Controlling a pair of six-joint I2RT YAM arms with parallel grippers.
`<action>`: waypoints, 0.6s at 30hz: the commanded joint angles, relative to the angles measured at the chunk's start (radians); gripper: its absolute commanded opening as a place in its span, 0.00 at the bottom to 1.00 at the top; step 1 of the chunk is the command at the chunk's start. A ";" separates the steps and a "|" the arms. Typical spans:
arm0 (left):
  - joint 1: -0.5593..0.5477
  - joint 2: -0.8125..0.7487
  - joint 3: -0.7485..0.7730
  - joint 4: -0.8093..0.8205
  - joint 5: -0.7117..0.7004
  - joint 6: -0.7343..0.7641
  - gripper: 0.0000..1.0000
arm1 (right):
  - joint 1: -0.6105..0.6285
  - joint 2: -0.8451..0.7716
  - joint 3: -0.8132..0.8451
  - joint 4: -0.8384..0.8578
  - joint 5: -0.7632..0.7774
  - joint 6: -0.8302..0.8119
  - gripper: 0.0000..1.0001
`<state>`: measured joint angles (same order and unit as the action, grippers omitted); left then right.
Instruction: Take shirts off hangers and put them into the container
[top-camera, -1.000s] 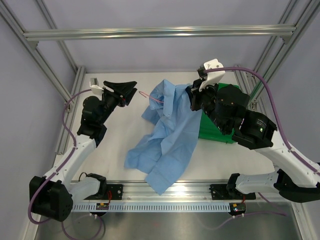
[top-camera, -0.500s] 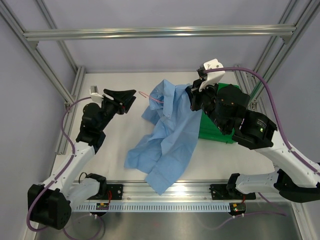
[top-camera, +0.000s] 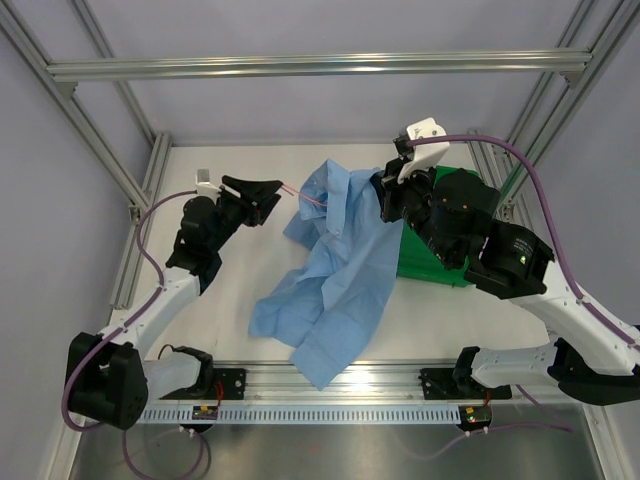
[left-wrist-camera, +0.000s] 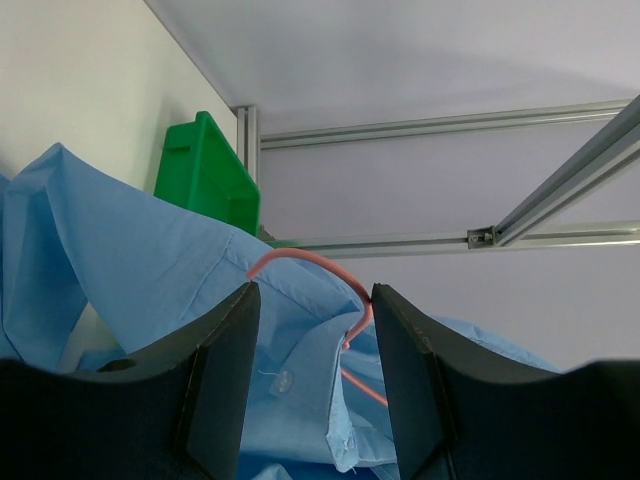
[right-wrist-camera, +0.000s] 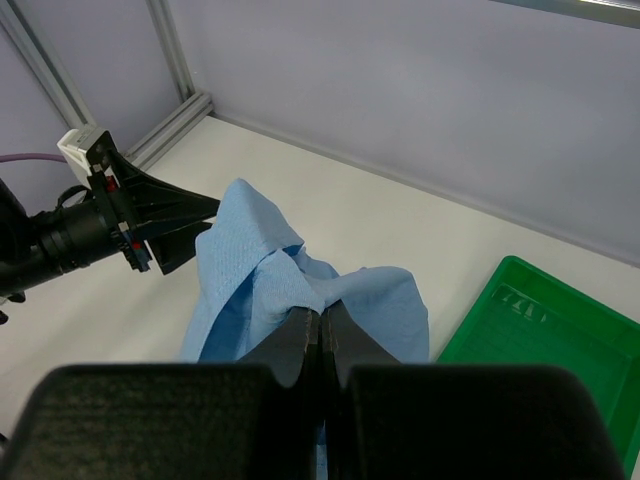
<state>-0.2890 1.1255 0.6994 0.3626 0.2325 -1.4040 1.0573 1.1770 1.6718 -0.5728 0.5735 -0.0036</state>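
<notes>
One big blue shirt hangs from the right gripper next to the green tray; it is soft, light and floppy, so a pinch of cloth will lift it. Its thin pink hanger looks stiff and slippery, and the hook is the best place to grab. Right fingers are shut on the shirt's top, and left fingers stand half open right by the hook, holding nothing.

I'm seeing a lab robot cell: aluminium extrusion frame, plain lilac walls, white tabletop.
</notes>
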 joint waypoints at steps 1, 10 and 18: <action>-0.009 0.029 0.051 0.096 0.004 0.005 0.53 | -0.006 -0.011 0.043 0.050 -0.021 -0.013 0.00; -0.021 0.033 0.060 0.122 0.002 -0.001 0.53 | -0.008 -0.004 0.040 0.044 -0.020 -0.021 0.00; -0.027 0.031 0.078 0.114 -0.002 -0.003 0.53 | -0.006 0.000 0.045 0.039 -0.024 -0.019 0.00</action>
<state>-0.3115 1.1595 0.7162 0.4187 0.2325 -1.4048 1.0573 1.1797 1.6733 -0.5732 0.5625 -0.0040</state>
